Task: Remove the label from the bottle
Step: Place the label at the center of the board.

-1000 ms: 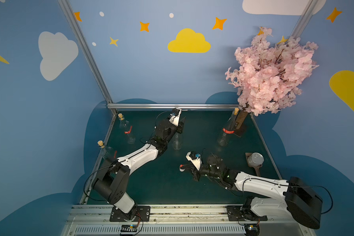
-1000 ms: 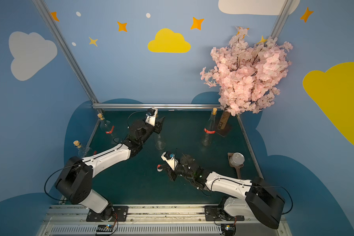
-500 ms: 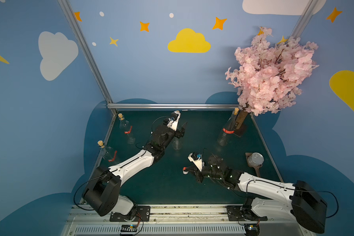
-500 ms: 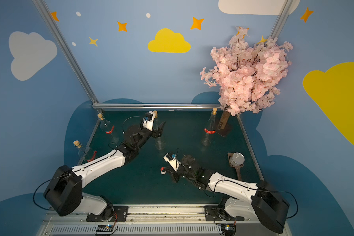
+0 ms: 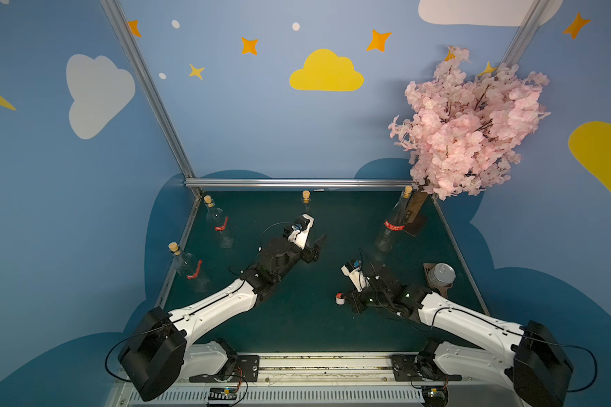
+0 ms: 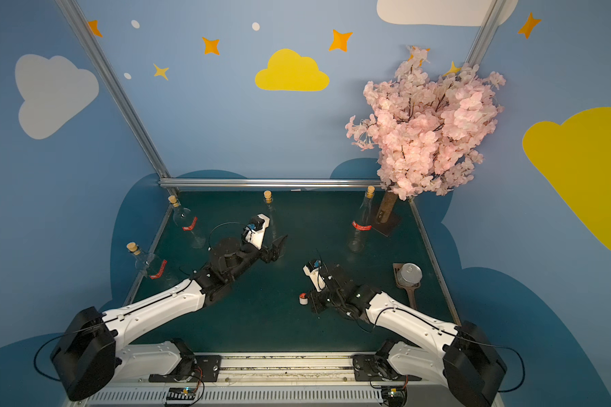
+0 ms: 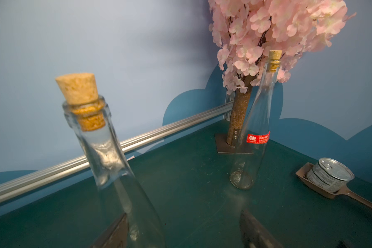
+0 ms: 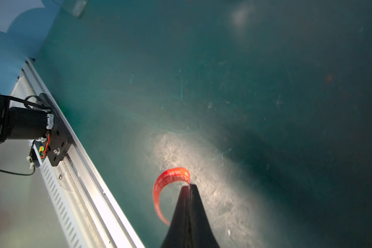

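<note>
Right gripper (image 8: pixel 189 187) was clamped tight, its jaws pressed into one dark wedge, pinching one end of the red label (image 8: pixel 172 172). The label curled off in a loop and its far end ran behind a finger, hidden. Its print was too small to read. In both top views the label (image 5: pixel 339 298) was only a red-white speck at that gripper's tip, low over the green mat (image 5: pixel 297 324), front-centre. Whether it touched the mat could not be told.

The bottle (image 7: pixel 107 154), clear glass with a cork (image 7: pixel 78 88), stood upright at back-centre of the mat, well apart from the label. Left gripper (image 7: pixel 184 214) was spread wide and gripped nothing. Only two fingertips (image 7: pixel 118 232) showed, at the edge of the wrist picture. The bottle's lower body sat in the gap close beside one finger, and I could not tell whether they touched. Its base was cut off. In both top views the left wrist hid most of the bottle (image 5: pixel 306 206). Only the cork and neck were clear, and the glass was faint against the mat.

Other bottles (image 5: pixel 220 225) with red bands stood along the left edge and at back right by the pink tree (image 5: pixel 466 123). A can (image 7: pixel 329 176) sat on a brown scoop (image 7: pixel 361 200), whose handle end was cut off.
</note>
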`<state>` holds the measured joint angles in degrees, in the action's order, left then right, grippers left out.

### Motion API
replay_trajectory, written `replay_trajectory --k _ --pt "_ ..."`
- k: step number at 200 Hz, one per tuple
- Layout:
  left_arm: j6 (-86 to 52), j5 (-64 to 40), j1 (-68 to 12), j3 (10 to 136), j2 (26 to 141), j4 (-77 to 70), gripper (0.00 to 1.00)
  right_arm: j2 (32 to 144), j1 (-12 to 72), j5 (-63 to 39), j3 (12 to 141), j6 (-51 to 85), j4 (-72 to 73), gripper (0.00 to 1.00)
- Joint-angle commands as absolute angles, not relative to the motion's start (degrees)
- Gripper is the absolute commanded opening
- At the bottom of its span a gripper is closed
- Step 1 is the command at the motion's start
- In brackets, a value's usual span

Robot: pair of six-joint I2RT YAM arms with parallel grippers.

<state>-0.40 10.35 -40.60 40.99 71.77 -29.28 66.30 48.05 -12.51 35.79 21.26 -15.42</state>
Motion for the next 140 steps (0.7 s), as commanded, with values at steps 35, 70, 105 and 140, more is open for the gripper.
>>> replay_trajectory --k 35,70,105,140 --pt "-4.85 10.63 -41.13 36.7 68.09 -28.39 0.83 81.57 46.43 -20.4 51.65 21.06 -37.92 0.0" --pt "-5.79 10.81 -41.22 35.46 67.24 -27.24 0.83 92.1 47.0 -21.78 56.55 19.95 -43.27 0.0" --pt "-7.28 10.64 -41.22 34.84 66.23 -24.05 0.84 94.17 48.44 -17.9 57.91 20.04 -44.38 0.0" --pt "-7.46 10.81 -41.22 33.66 65.59 -23.91 0.84 95.07 49.38 -13.04 59.41 19.05 -47.17 0.0"
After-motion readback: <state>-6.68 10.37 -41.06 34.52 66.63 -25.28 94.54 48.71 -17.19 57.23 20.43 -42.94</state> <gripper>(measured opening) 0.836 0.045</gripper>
